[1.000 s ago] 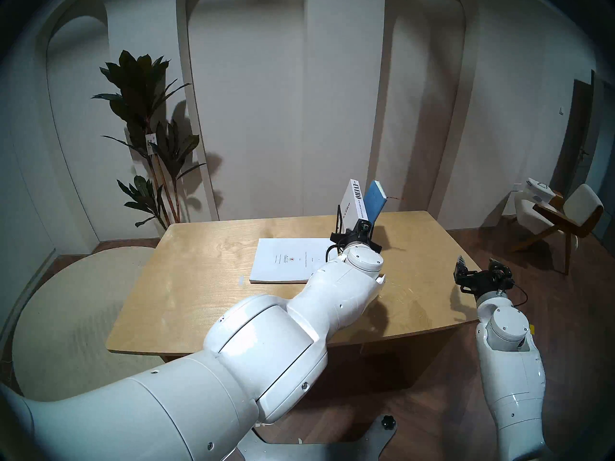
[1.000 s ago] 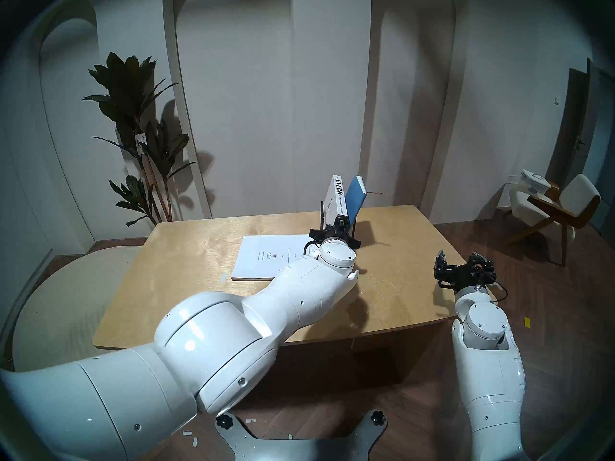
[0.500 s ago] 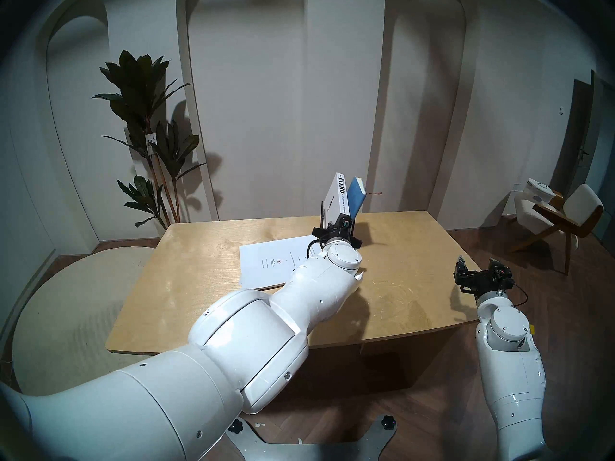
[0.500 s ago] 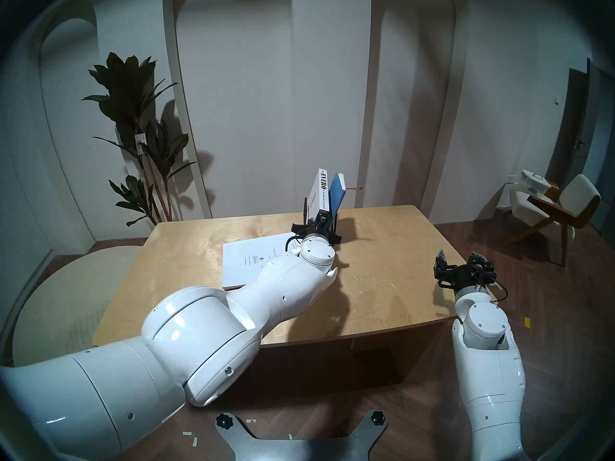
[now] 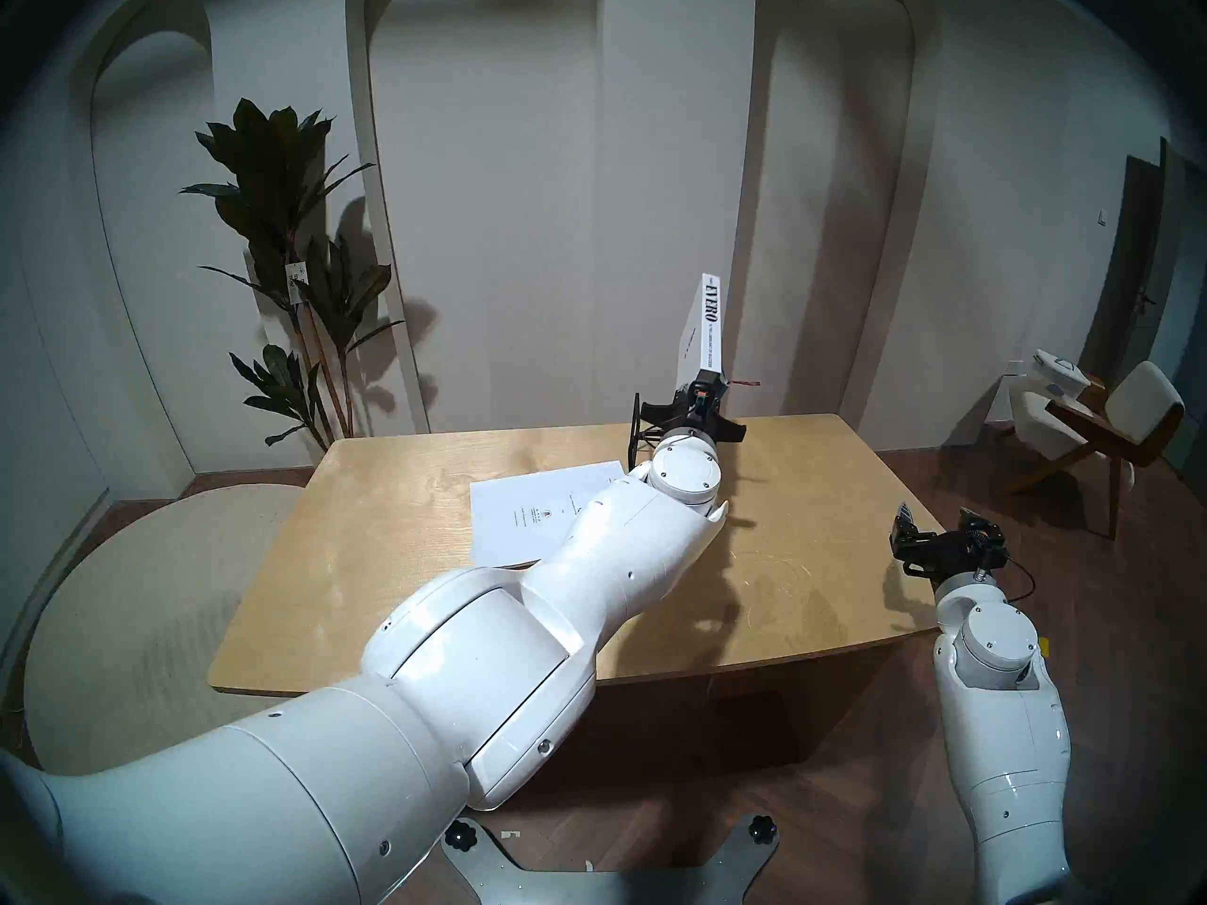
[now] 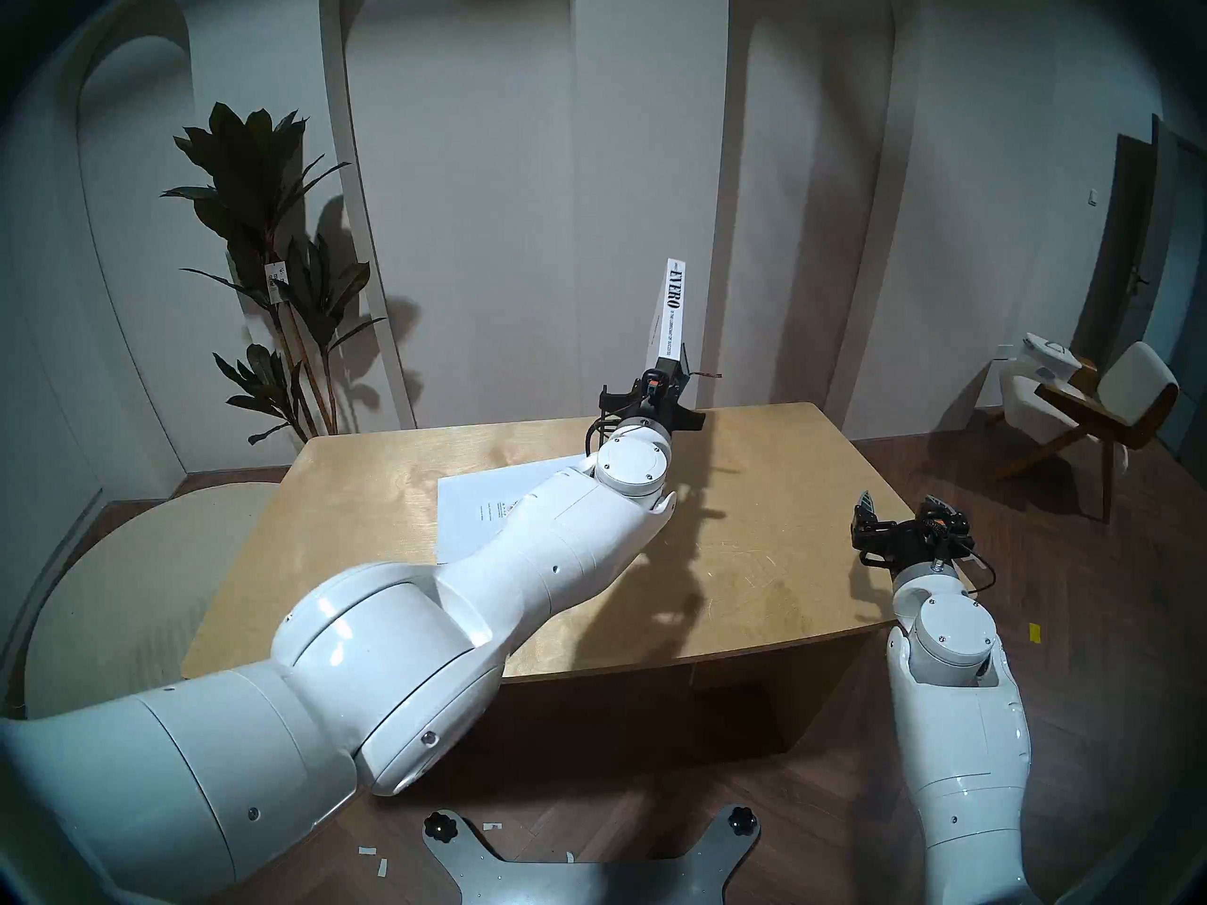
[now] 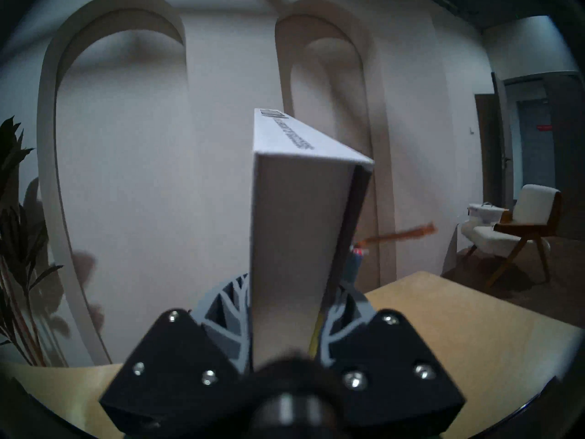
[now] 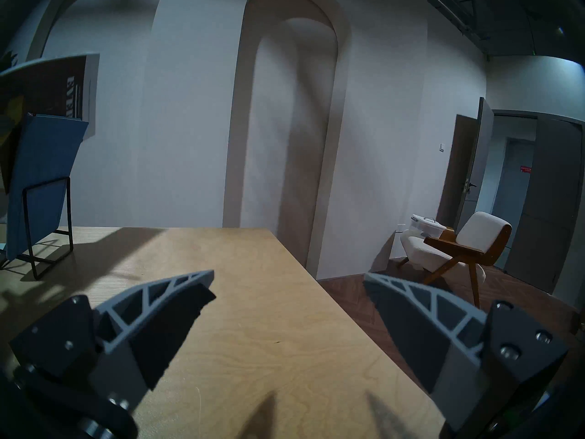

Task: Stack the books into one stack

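Observation:
My left gripper (image 5: 702, 393) is shut on the lower end of the thick white "EVERO" book (image 5: 703, 326), holding it nearly upright in the air above the black wire stand (image 5: 635, 430). In the left wrist view the book (image 7: 294, 223) fills the gap between the grey fingers (image 7: 226, 311). The blue notebook (image 8: 41, 175) leans in the stand (image 8: 47, 229); the head views show only its ribbon (image 5: 744, 383). The large white booklet (image 5: 532, 512) lies flat and askew on the table, partly under my left forearm. My right gripper (image 5: 935, 512) hangs open off the table's right edge.
The wooden table (image 5: 366, 557) has bare surface at its left and front. A potted plant (image 5: 287, 264) stands behind its left corner. A chair (image 5: 1104, 420) with a white box is at the far right. A round rug (image 5: 130, 623) lies to the left.
The stand with both books first slid left, turning the booklet askew. My left gripper then lifted the EVERO book up out of the stand. The right arm has not moved.

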Controlling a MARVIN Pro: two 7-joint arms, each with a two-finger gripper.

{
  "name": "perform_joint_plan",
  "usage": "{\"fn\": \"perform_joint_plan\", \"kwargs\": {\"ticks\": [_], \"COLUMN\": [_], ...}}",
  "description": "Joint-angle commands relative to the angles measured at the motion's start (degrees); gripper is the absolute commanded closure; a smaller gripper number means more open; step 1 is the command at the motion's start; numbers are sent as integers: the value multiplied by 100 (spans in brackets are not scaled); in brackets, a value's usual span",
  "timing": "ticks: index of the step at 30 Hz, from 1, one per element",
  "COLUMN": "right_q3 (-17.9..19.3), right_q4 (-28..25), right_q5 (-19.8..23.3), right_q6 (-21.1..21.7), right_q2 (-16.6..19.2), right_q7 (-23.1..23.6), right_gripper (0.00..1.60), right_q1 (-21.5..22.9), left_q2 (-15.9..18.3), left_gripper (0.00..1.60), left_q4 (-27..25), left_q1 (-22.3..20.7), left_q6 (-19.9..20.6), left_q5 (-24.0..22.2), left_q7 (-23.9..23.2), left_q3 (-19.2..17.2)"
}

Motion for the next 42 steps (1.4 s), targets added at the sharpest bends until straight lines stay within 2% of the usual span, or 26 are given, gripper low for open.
{"fn": "perform_joint_plan", "kwargs": {"ticks": [1,13,19,23,29,31,35,36,37,38,39,40,41,42], "right_q3": [6,7,8,8,9,9,10,10,10,10,10,10,10,10], "right_q4": [-100,-76,-58,-45,-25,-18,-3,2,6,10,14,18,20,23], "right_q5": [4,-2,-6,-9,-15,-17,-21,-21,-22,-23,-24,-25,-26,-26], "right_q6": [-43,-41,-38,-36,-35,-34,-33,-32,-32,-31,-31,-30,-30,-30], "right_q2": [11,12,13,14,15,15,16,16,17,17,17,17,17,17], "right_q7": [-3,10,19,26,34,37,44,45,46,48,49,50,51,53], "right_gripper": [0,0,0,0,0,0,0,0,0,0,0,0,0,0], "right_q1": [65,77,84,89,98,100,105,106,107,108,110,111,113,114], "left_q2": [319,971,1243,1545,2087,2172,2554,2495,2674,2647,2855,2781,2960,2944], "left_gripper": [160,160,160,160,160,160,160,160,160,160,160,160,160,160], "left_q4": [-562,-1380,-1753,-1982,-2116,-2074,-2049,-1990,-2017,-1979,-2009,-1947,-1965,-1917], "left_q1": [-59,78,258,412,614,646,698,700,721,732,770,798,837,874], "left_q6": [-308,-505,-560,-509,-362,-302,-142,-111,-58,-41,14,52,92,122], "left_q5": [421,1220,1647,1953,2444,2601,2905,2961,3056,3125,3222,3312,3390,3444], "left_q7": [367,1445,1882,2170,2557,2702,3020,3094,3180,3241,3324,3416,3477,3528], "left_q3": [236,567,800,942,1095,1066,1031,977,1005,983,1020,981,1020,1000]}}
